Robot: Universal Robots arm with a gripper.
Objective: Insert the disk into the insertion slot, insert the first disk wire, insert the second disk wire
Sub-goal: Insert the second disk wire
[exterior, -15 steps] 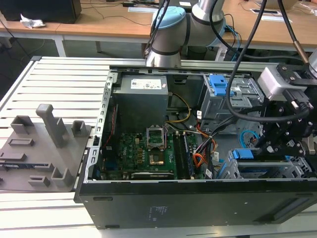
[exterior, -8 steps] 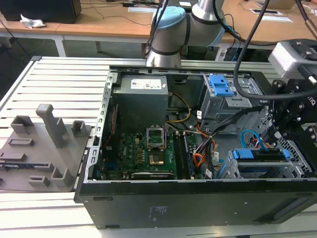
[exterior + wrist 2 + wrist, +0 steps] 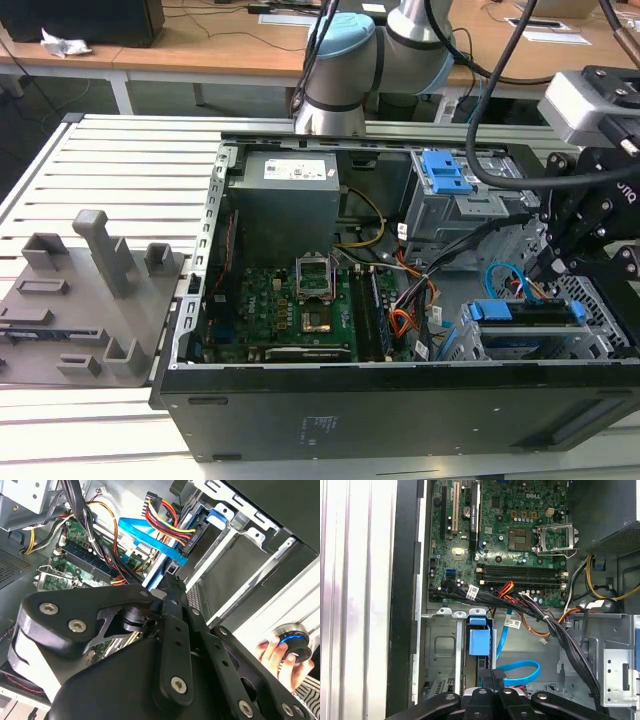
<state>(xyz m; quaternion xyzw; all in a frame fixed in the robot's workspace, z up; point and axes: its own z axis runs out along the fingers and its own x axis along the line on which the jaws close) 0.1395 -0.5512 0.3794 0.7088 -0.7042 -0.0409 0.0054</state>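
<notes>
The disk [image 3: 525, 312], in its blue carrier [image 3: 479, 641], lies inside the insertion slot [image 3: 603, 322], a silvery perforated cage at the exterior view's lower right. My gripper [image 3: 550, 262] hangs over the disk's far end. In both wrist views the gripper [image 3: 492, 674] is shut on the small dark plug of the second disk wire [image 3: 521, 671], whose light-blue loop curls beside it. That flat blue cable [image 3: 150, 540] bends round in a loop near the gripper [image 3: 170, 582]. The first disk wire [image 3: 172, 522], red and yellow strands with a dark plug, lies just beyond; I cannot tell whether it is seated.
A thick black cable bundle [image 3: 545, 620] crosses between the motherboard [image 3: 510, 535] and the cage. A grey bay with a blue latch [image 3: 445, 172] stands behind the gripper, next to the power supply [image 3: 285, 195]. Grey fixtures [image 3: 90, 290] sit outside the case. A hand [image 3: 274, 652] rests on a knob.
</notes>
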